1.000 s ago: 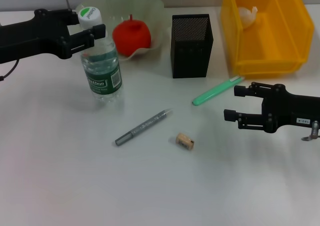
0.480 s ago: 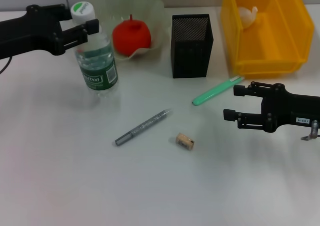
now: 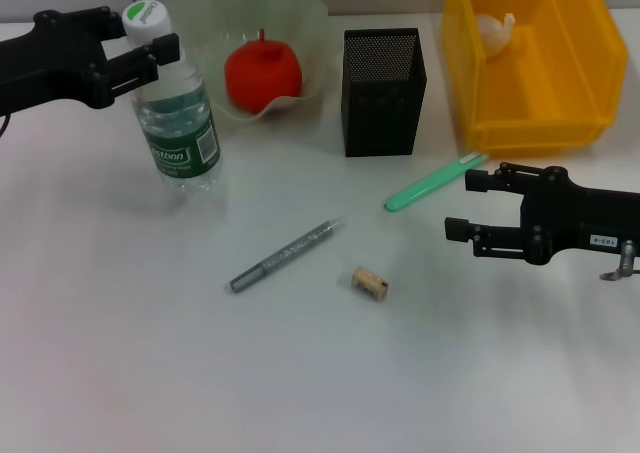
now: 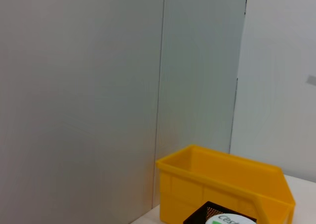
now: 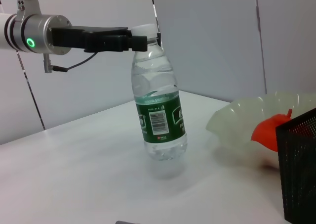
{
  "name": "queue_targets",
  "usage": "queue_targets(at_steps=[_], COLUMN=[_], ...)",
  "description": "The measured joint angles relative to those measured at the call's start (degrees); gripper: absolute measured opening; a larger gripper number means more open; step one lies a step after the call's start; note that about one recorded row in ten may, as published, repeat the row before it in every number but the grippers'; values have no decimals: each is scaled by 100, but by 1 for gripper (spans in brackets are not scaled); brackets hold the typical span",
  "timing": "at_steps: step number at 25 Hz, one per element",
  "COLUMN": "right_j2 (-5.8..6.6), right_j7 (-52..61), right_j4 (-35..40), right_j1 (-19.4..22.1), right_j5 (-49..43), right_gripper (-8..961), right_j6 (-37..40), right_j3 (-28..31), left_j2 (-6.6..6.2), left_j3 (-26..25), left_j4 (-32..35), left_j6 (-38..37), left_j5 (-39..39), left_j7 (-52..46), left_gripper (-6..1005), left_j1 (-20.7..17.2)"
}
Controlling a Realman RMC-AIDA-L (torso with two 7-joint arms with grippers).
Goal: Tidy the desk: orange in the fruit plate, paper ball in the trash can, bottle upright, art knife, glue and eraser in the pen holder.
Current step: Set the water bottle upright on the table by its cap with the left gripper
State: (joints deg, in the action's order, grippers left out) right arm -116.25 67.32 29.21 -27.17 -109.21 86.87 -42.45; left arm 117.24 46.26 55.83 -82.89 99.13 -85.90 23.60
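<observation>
My left gripper (image 3: pixel 135 45) is shut on the neck of the clear bottle (image 3: pixel 178 118), just under its white-and-green cap. The bottle stands nearly upright at the far left, with its base at the table. The right wrist view shows the bottle (image 5: pixel 159 115) and the left gripper (image 5: pixel 136 40) from the side. The orange (image 3: pixel 262 75) lies in the fruit plate (image 3: pixel 305 18). A paper ball (image 3: pixel 495 28) sits inside the yellow trash can (image 3: pixel 560 93). The green art knife (image 3: pixel 435 183), grey glue stick (image 3: pixel 287 255) and eraser (image 3: pixel 370 283) lie on the table before the black pen holder (image 3: pixel 382 93). My right gripper (image 3: pixel 468 205) is open beside the art knife.
The pen holder stands between the fruit plate and the trash can. The left wrist view shows the trash can (image 4: pixel 222 184) and the bottle cap (image 4: pixel 229 220) against a grey wall.
My left gripper has carried the bottle leftward and a little farther back across the table. The right arm has barely moved.
</observation>
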Motion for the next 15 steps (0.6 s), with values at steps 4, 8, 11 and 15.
queue_targets(at_steps=[4, 8, 11, 15], right_j2=[-10, -22, -22, -28], right_j7=[-1, -2, -2, -6], right_j4=[6, 23, 24, 24], right_j1=[-8, -8, -8, -8], right_j5=[10, 14, 14, 15], right_gripper=[763, 763, 765, 763], right_j6=[3, 11, 14, 15], right_j3=[0, 0, 0, 0], left_j2=[0, -9, -21, -12], left_j3=[-210, -286, -300, -336], left_j4=[-158, -261, -317, -428], left_j6=[15, 30, 103, 276], left_j5=[0, 0, 0, 0], left_j7=[132, 213, 257, 340], left_gripper=[447, 447, 447, 447], left_j1=[11, 27, 40, 69])
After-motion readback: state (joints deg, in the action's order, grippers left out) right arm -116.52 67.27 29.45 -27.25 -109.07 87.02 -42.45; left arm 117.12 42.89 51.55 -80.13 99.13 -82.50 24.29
